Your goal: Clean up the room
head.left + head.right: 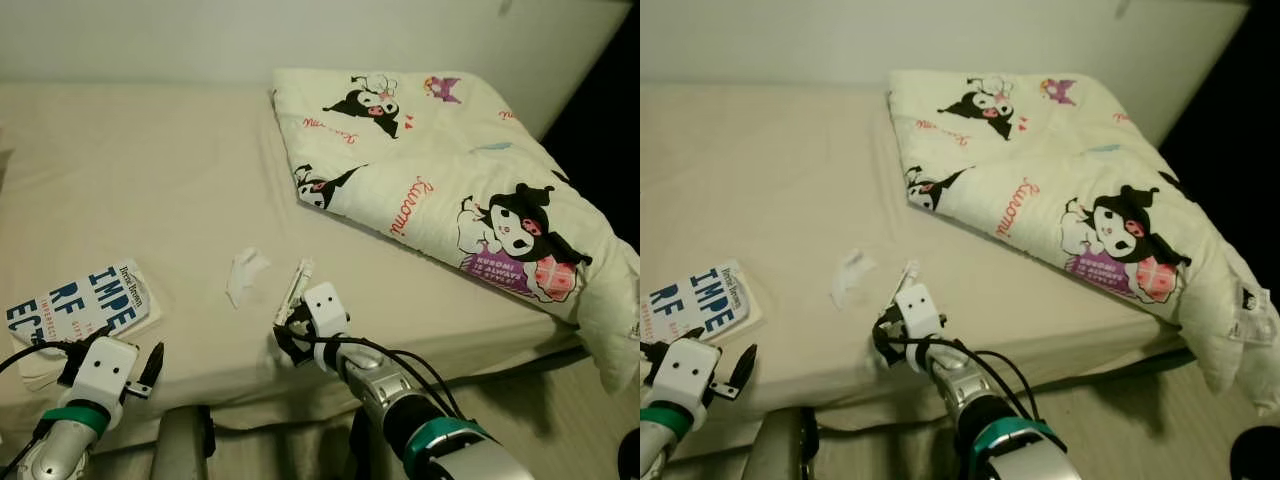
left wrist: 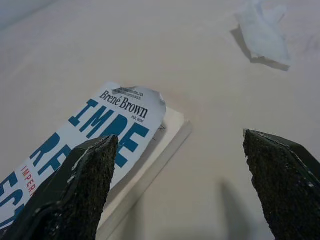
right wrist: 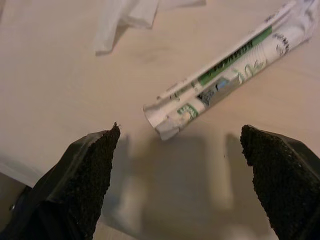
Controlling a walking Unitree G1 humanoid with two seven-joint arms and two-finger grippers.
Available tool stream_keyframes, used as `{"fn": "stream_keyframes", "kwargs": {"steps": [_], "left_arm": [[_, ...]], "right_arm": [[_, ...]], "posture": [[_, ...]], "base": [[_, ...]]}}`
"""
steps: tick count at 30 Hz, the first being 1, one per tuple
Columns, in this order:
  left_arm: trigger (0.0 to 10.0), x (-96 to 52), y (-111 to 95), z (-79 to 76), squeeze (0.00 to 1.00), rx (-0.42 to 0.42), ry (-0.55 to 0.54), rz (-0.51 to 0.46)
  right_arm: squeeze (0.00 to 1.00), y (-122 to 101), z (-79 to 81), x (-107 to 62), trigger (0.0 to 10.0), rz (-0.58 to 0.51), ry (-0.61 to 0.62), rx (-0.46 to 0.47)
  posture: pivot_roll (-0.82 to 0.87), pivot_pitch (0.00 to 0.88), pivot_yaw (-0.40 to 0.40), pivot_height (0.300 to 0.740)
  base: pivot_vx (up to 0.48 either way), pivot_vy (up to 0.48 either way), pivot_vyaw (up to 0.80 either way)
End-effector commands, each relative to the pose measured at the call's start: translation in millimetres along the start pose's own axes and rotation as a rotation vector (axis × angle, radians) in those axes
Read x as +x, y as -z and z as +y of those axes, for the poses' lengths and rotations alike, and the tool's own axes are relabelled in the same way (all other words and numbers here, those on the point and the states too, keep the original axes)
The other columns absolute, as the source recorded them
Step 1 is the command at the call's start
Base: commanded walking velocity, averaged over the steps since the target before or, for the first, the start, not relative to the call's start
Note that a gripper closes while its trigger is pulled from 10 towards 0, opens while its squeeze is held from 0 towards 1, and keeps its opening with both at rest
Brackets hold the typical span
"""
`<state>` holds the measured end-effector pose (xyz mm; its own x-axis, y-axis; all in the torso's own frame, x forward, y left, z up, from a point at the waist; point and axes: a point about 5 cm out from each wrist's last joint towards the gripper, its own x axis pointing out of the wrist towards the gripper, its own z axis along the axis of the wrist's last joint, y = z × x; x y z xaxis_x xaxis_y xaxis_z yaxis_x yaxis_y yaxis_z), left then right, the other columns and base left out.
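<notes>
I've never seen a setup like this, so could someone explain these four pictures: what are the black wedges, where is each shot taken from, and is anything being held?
This is a humanoid robot with two silver arms, standing at a bed. The two wide pictures come from its head cameras, looking down. The two close-ups come from cameras on its wrists; the black wedges are each gripper's own two fingers.

On the bed lie a folded cartoon-print quilt, a book, a crumpled tissue and a rolled paper wrapper.

The left gripper is open beside the book. The right gripper is open just short of the wrapper. Neither holds anything yet; the wrapper looks like its next pick.
</notes>
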<state>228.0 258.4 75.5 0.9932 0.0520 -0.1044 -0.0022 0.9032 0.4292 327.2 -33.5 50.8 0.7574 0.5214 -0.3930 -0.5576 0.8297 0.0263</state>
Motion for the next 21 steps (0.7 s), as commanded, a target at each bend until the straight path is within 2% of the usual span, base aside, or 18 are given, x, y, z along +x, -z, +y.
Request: {"fn": "stream_keyframes", "kwargs": {"steps": [1,7,8,16,17,18,21], "left_arm": [[10.0,-3.9,4.7,-2.8,0.0,0.0,0.02,0.027],[10.0,-5.4,5.3,-3.7,0.0,0.003,0.03,0.037],[10.0,-6.8,5.7,-4.4,0.0,0.007,0.042,0.045],[10.0,-7.7,6.0,-4.2,0.0,0.011,0.047,0.053],[10.0,-8.0,5.8,-4.1,0.0,0.011,0.047,0.054],[10.0,-8.1,5.7,-4.0,0.0,0.011,0.047,0.055],[10.0,-8.0,5.6,-4.0,0.0,0.012,0.047,0.058]], "right_arm": [[1.0,-8.9,30.3,9.1,10.0,-0.004,-0.071,0.015],[1.0,-4.9,35.6,10.2,10.0,0.035,-0.063,0.0],[0.0,-3.0,45.9,12.1,10.0,0.072,-0.08,-0.021],[0.0,-3.9,56.7,13.5,10.0,0.082,-0.125,-0.025],[0.0,-4.3,57.4,13.6,2.8,0.08,-0.128,-0.017],[0.0,-4.8,57.6,13.7,0.0,0.075,-0.128,-0.005],[0.0,-5.4,57.2,13.7,0.0,0.069,-0.127,0.01]], "posture": [[0.22,0.134,-0.095,0.571],[0.22,0.137,-0.094,0.571],[0.22,0.148,-0.09,0.571],[0.23,0.149,-0.089,0.571],[0.23,0.149,-0.089,0.571],[0.23,0.149,-0.089,0.571],[0.23,0.149,-0.089,0.571]], "base": [[0.0,0.0,0.0],[0.0,0.0,0.0],[0.0,0.0,0.0],[0.0,0.0,0.0],[0.0,0.0,0.0],[0.0,0.0,0.0],[0.0,0.0,0.0]]}}
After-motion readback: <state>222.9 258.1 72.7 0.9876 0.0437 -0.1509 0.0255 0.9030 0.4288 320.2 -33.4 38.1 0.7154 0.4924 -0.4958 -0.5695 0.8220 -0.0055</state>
